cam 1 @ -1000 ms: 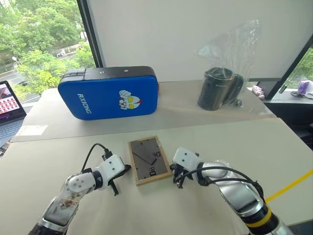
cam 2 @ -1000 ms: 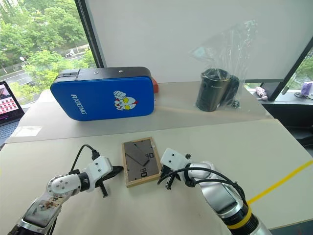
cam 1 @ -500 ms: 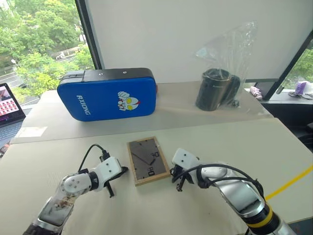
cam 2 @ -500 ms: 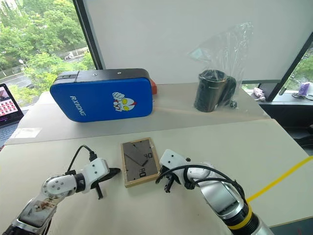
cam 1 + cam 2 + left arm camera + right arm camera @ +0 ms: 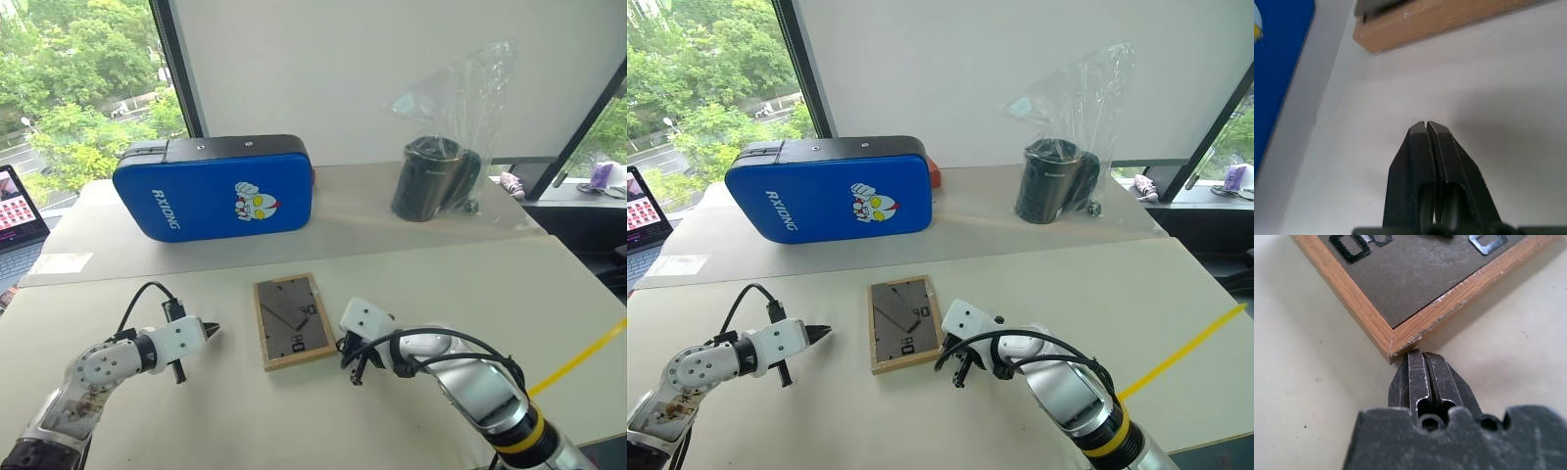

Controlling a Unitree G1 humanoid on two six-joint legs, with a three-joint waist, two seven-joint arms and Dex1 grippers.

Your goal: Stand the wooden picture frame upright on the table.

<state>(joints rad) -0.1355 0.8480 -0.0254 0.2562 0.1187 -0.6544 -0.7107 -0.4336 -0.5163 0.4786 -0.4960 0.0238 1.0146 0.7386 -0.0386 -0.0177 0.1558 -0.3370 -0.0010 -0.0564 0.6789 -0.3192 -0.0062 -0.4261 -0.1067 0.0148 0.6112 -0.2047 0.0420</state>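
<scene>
**A:** ok so going left to right: the left gripper (image 5: 209, 331) has backed off. A second ago its tips sat right by the 9 o'clock edge of the wooden picture frame (image 5: 293, 320), now there's a clear strip of bare table (image 5: 441, 284) between them. In its wrist view the fingers look pressed together, maybe a hairline gap, and it's holding nothing.

**B:** and the frame itself? Still flat?

**A:** yep, lying face down, dark grey back up, roughly mid-table, with the blue pad (image 5: 216, 199) off at its 11 o'clock. It looks turned a touch compared to the earlier shot, though the camera shifted too, so hard to be sure.

**B:** right side?

**A:** right gripper (image 5: 1423, 366) hasn't really budged. Fingers shut, empty, tips nosed up against the frame's near corner, around its 5 o'clock.

**B:** so no progress on standing it up?

**A:** I'd say no. Nobody's got a grip, stand's not out.
</scene>
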